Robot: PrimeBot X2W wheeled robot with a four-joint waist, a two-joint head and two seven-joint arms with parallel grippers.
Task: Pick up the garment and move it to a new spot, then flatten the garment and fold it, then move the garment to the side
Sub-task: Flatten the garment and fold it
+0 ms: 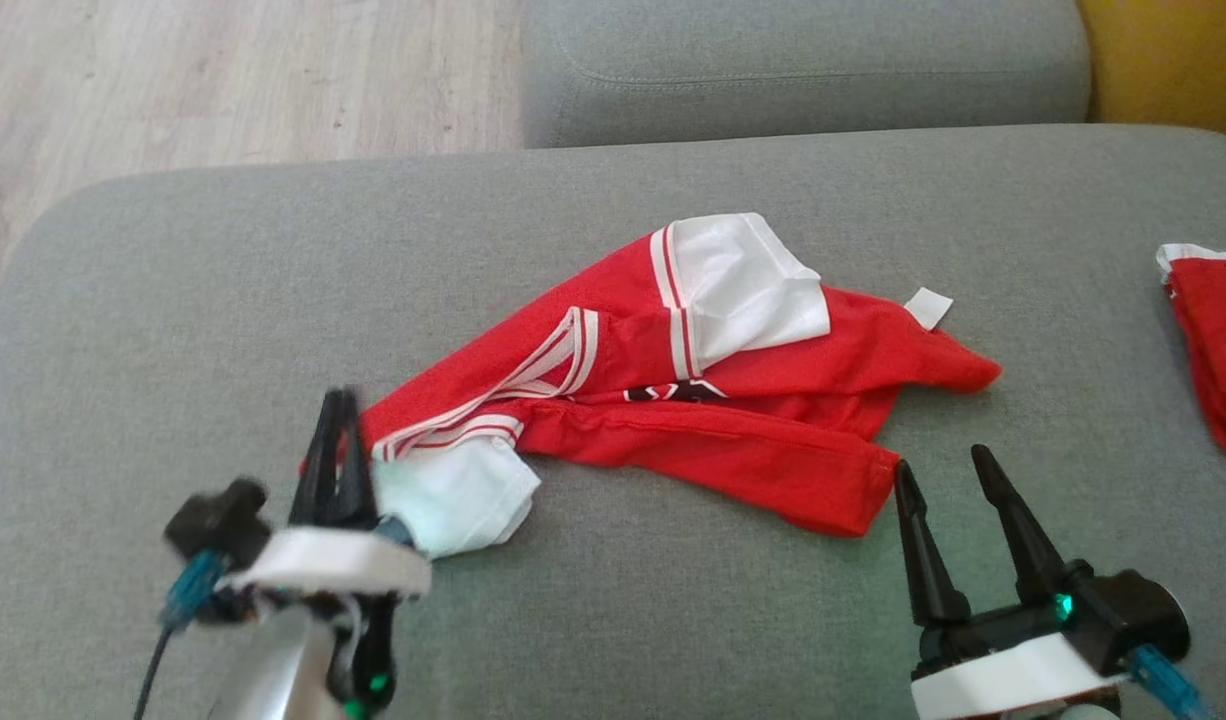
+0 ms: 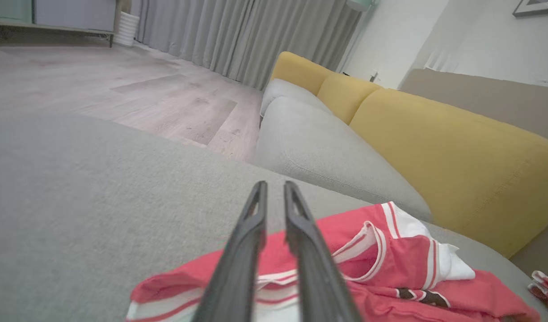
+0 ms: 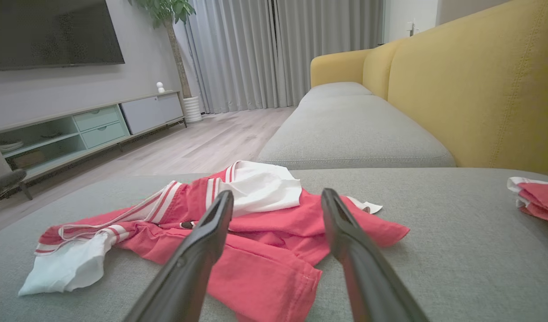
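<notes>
At lower left of the head view, finding the left gripper (image 1: 337, 400) blurred, its two dark fingers (image 1: 323, 470) pressing tightly together. Standing right at the lower-left end of the garment (image 1: 733, 420), beside the white sleeve (image 1: 463, 500). Looking along the same gripper (image 2: 274, 184) in the left wrist view, seeing the tips reaching past the red cloth (image 2: 403, 255) over bare grey cushion (image 2: 77, 201). Not being able to tell whether any cloth is pinched.

At lower right of the head view, seeing the right gripper (image 1: 938, 465) spreading its fingers (image 1: 923, 560) wide and gripping nothing, the tips pointing up-frame, just beside the lower-right hem corner of the garment.

Lying crumpled at the centre of the head view on the grey cushion (image 1: 613, 230): red body, two white sleeves, striped red-and-white trim, bunched folds, a small white tag (image 1: 928, 307) sticking out at upper right. Noticing another red-and-white cloth (image 1: 1213, 340) at the right edge, well apart.
</notes>
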